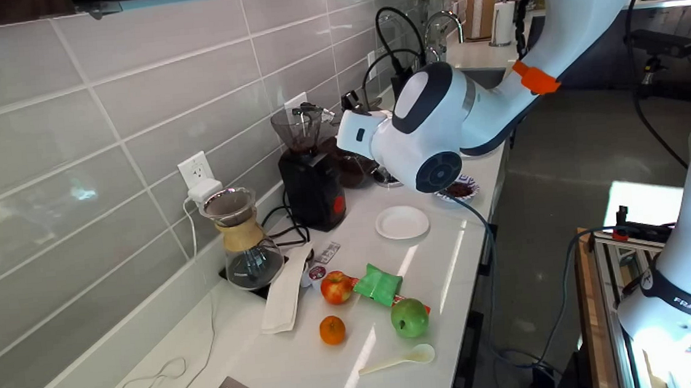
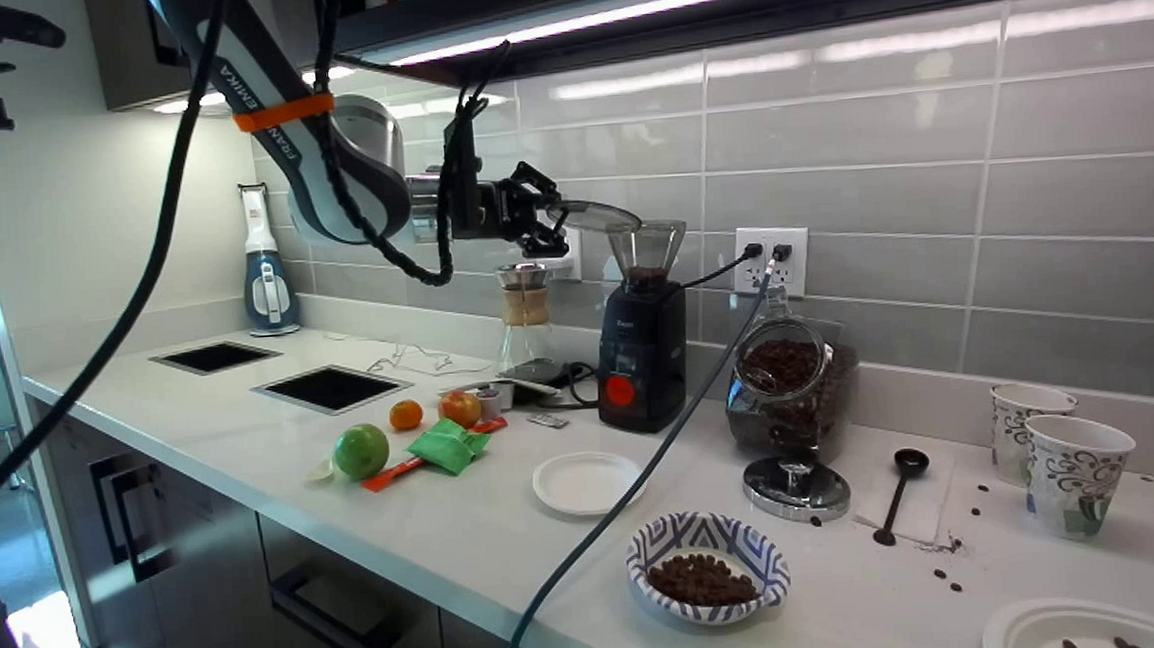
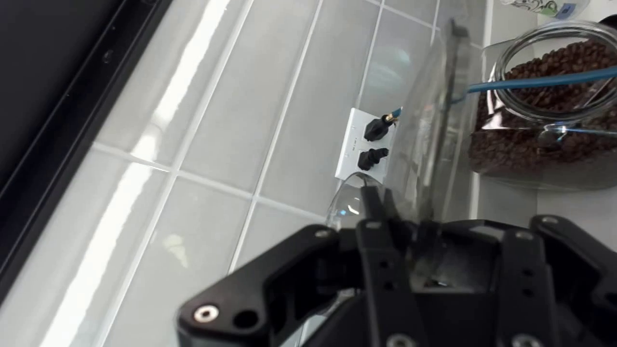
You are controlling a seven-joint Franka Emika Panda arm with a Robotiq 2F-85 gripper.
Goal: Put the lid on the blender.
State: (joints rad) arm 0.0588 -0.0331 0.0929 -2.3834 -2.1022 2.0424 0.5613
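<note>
1. The gripper [image 2: 553, 223] is clamped on the lid [image 2: 598, 214], its jaws drawn together over one edge of the clear round disc in an exterior view.
2. The wrist view shows what that side-on look does not: the lid nearly edge-on, blurred, rising from between the jaws. In an exterior view the white arm [image 1: 478, 115] covers most of the gripper.
3. The lid sticks out ahead of the gripper, away from the arm, slightly tilted, its far edge lower.
4. That far edge overlaps the clear open top of the blender [image 2: 642, 355] in an exterior view; whether the two touch, I cannot tell. The blender stands upright on the counter [image 2: 854, 588], black body below.
5. In both exterior views a white plate [image 2: 579, 484] lies near the blender, with a red apple [image 2: 460, 408], a green apple [image 2: 361, 452] and an orange [image 2: 405, 415] farther off.
6. To the right of the lid, the wrist view shows a glass jar [image 3: 530, 159] of brown beans.
7. A pale spoon [image 1: 420, 354] lies near the green apple in an exterior view; a hand vacuum [image 2: 269, 278] stands at the counter's far end in an exterior view.
</note>
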